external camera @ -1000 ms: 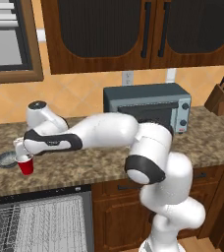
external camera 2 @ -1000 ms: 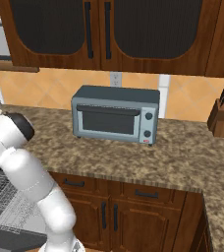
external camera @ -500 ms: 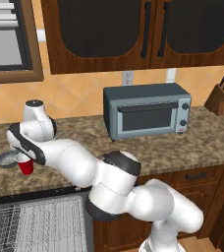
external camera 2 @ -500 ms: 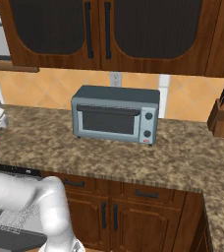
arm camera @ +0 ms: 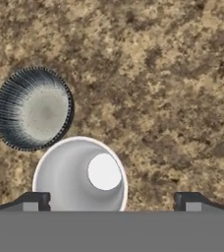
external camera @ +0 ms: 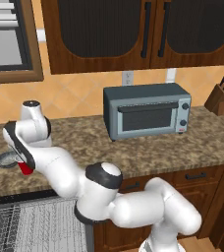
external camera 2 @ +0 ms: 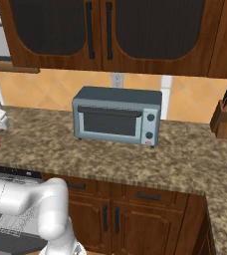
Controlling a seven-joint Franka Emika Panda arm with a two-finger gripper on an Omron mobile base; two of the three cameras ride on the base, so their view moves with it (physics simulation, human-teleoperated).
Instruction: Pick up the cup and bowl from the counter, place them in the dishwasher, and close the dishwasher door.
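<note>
Above the counter (arm camera: pixel 173 74), gripper (arm camera: pixel 111 201) spread wide, empty, cup (arm camera: pixel 79 174) below its fingertips, bowl (arm camera: pixel 32 109) beside.

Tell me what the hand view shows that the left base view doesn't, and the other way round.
Hand view: a look straight down into the pale inside of the small red tapered plastic cup and the ribbed inside of the shallow round grey metallic bowl beside it, with the open gripper over them.
Left base view: the grey toaster oven, the wooden knife block and the dishwasher's white wire racks.
Both: cup, bowl and the speckled granite counter.
</note>
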